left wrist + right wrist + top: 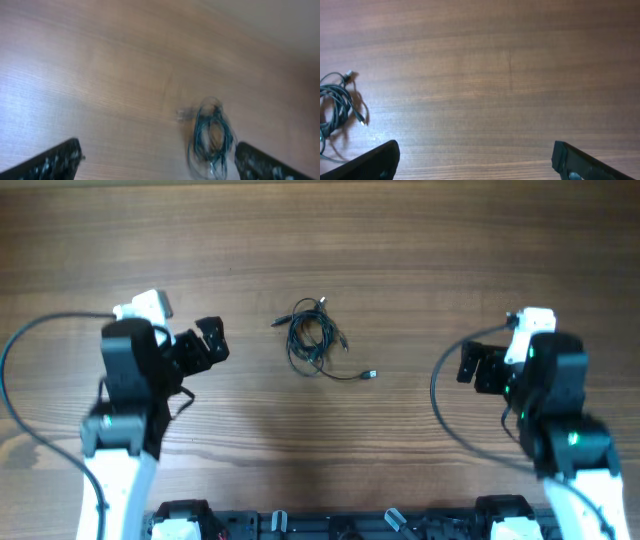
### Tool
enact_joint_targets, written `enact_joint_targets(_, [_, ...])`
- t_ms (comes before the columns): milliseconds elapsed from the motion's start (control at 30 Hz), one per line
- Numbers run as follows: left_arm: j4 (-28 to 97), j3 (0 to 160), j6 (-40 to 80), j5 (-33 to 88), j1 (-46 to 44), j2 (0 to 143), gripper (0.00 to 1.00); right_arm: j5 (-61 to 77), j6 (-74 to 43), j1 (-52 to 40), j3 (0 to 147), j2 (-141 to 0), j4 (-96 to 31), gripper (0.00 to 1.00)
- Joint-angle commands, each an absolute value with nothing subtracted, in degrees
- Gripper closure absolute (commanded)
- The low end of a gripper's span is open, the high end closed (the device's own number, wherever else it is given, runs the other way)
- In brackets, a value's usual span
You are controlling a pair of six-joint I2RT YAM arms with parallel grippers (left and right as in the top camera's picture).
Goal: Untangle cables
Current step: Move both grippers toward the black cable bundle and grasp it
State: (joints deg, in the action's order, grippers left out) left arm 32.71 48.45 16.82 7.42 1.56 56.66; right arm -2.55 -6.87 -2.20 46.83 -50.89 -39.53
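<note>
- The left arm, black at the joints with a white lower link, stands at the near left, its wrist bent toward the middle.
- Its black two-finger left gripper points right, jaws spread wide. In the left wrist view, the dark fingers sit in the bottom corners.
- The right arm, of the same black-and-white build, stands at the near right, wrist angled inward.
- The black two-finger right gripper points left — jaws equally wide, one finger in each lower corner of the right wrist view.
</note>
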Motion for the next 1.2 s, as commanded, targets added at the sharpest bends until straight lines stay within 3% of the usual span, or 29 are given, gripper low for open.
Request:
enact_joint_targets(0, [44.69, 60.55, 16.86, 10.00, 1.41, 62.98, 0.00, -1.83, -5.93, -2.00, 56.90, -58.06, -47.42, 0.00])
enact_joint_targets(200, [52.93, 62.59, 16.95, 9.76, 1.39, 63.88, 0.00, 4.47, -5.37, -2.00, 60.53, -61.23, -49.78, 0.00])
enact_joint_targets(333, [38.65, 62.61, 9.19, 17.74, 1.06, 64.18, 0.00, 5.17, -5.34, -2.00, 60.53, -61.30, -50.00, 0.00])
enact_joint_targets(400, [33.61, 62.74, 7.94, 15.18, -1.39, 66.13, 0.03, 4.78, -5.34, -2.00, 60.53, -61.30, -49.76, 0.00])
enact_joint_targets(567, [34.22, 65.95, 4.62, 2.76, -12.21, 79.57, 0.00, 4.80, -6.15, -2.00, 60.53, -61.30, -48.62, 0.00])
enact_joint_targets(700, [32.97, 65.84, 4.93, 13.06, -15.92, 88.60, 0.01, 4.78, -6.17, -2.00, 60.53, -61.30, -48.64, 0.00])
enact_joint_targets(1000, [24.97, 65.84, 4.91, 11.49, -18.39, 108.57, 0.33, 4.82, -6.20, -2.00, 60.53, -61.30, -48.27, 0.00])
enact_joint_targets(1133, [23.46, 65.80, 4.95, 9.78, -18.55, 109.65, 0.60, 4.82, -6.20, -2.00, 60.53, -61.30, -48.29, 0.00])
enact_joint_targets(1167, [23.09, 65.56, 4.95, 9.76, -18.81, 109.67, 0.62, 4.82, -6.20, -2.00, 60.53, -61.30, -48.27, 0.00])
